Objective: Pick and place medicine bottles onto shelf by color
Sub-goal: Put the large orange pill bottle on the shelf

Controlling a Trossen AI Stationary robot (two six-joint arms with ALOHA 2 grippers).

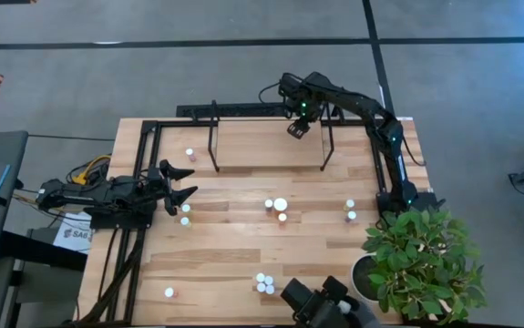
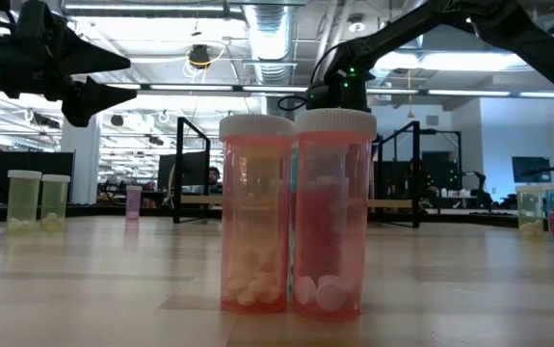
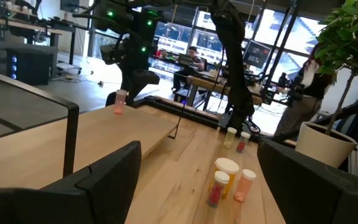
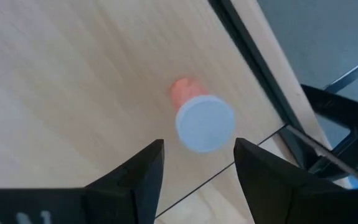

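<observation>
A pink bottle is being stood on the shelf's back edge by the right arm.

The right gripper is being held above the shelf, toward twelve o'clock on the table, with its jaws apart and clamped on nothing. Just beyond them, a pink bottle is standing upright on the board, close to the black rail. A stray nudge from either finger while the arm is being lifted could tip it, or send it past the rail. The left gripper is being held open at nine o'clock, empty, near a loose bottle. More medicine bottles are being left at the table's centre, with others at three and six o'clock.
</observation>
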